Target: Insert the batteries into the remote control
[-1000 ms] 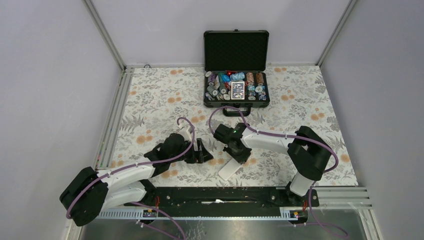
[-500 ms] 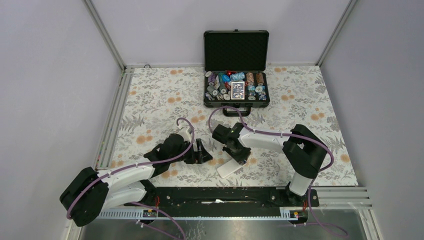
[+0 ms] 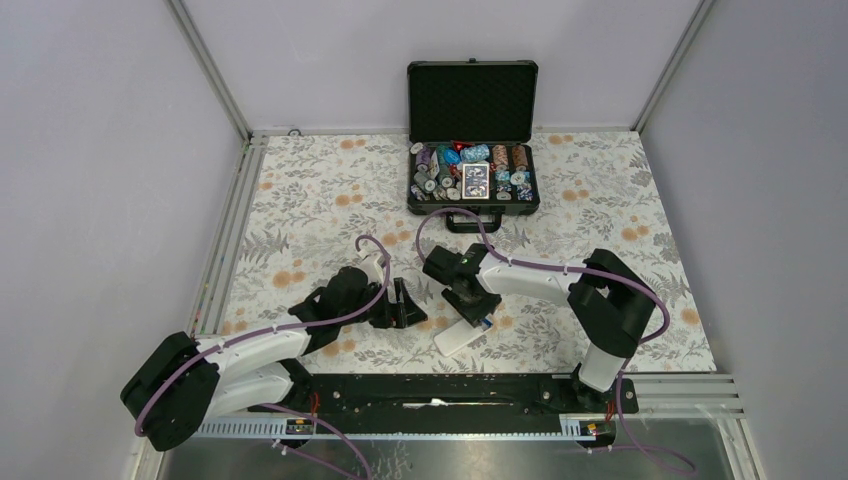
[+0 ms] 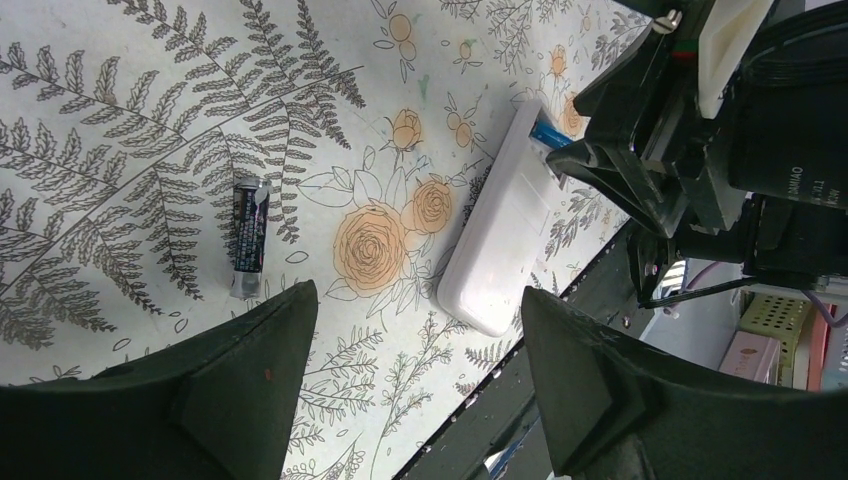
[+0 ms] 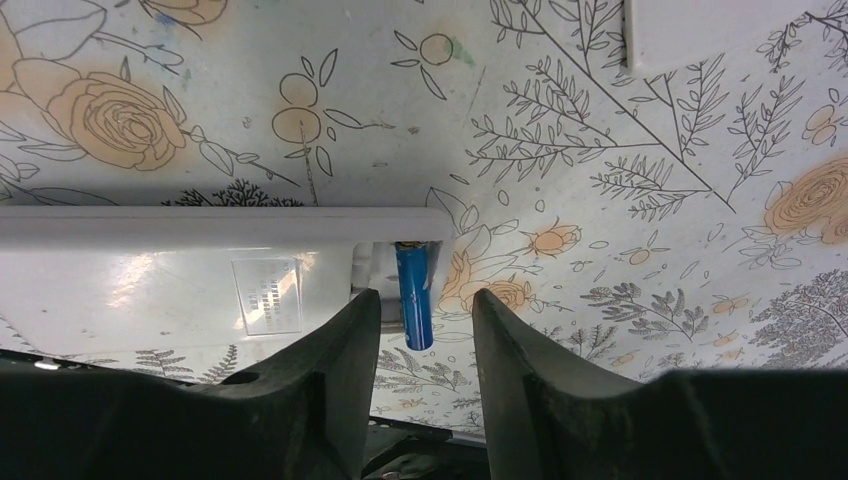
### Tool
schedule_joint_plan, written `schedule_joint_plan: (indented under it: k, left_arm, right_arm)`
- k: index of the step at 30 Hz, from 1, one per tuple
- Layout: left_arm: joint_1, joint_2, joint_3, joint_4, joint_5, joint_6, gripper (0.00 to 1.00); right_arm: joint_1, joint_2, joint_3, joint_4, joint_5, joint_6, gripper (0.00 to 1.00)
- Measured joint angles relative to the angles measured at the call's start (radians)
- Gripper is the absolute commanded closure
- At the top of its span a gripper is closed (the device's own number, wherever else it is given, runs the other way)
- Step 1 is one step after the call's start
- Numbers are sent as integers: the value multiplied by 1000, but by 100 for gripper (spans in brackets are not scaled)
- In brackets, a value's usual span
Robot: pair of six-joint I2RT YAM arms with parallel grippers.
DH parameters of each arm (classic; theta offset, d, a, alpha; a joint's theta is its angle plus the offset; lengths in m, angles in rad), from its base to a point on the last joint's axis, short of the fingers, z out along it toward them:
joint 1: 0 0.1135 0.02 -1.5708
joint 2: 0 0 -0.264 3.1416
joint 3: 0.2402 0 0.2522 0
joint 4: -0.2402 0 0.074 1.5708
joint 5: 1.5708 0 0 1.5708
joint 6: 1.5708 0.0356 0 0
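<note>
The white remote control (image 3: 456,339) lies back up on the floral mat near the front rail. It also shows in the left wrist view (image 4: 499,250) and the right wrist view (image 5: 190,285). A blue battery (image 5: 414,295) sticks out of the open compartment at its end, also visible from above (image 3: 484,323) and in the left wrist view (image 4: 548,133). My right gripper (image 5: 424,345) is open, its fingers either side of this battery, not pressing it. A dark battery (image 4: 248,238) lies loose on the mat. My left gripper (image 4: 410,400) is open and empty, just left of the remote (image 3: 402,303).
An open black case (image 3: 472,185) of poker chips and cards stands at the back centre. A flat white piece (image 5: 700,30) lies on the mat beyond the remote. The black front rail (image 3: 440,390) runs close under the remote.
My right gripper has shifted slightly left and back along the remote, and the blue battery now shows at the remote's end. The left arm has not moved.
</note>
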State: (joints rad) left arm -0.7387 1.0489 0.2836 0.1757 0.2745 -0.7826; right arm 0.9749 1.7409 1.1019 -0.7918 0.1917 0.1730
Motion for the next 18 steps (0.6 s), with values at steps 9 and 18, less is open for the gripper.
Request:
schedule_joint_plan:
  k: [9,18]
  left_arm:
    - [0,0,0,-1,6,1,21]
    - [0,5,0,-1,6,5,21]
  right_arm:
    - [-3,0,0,21,2,-2,59]
    - [-16,5,0,34,2,-2,59]
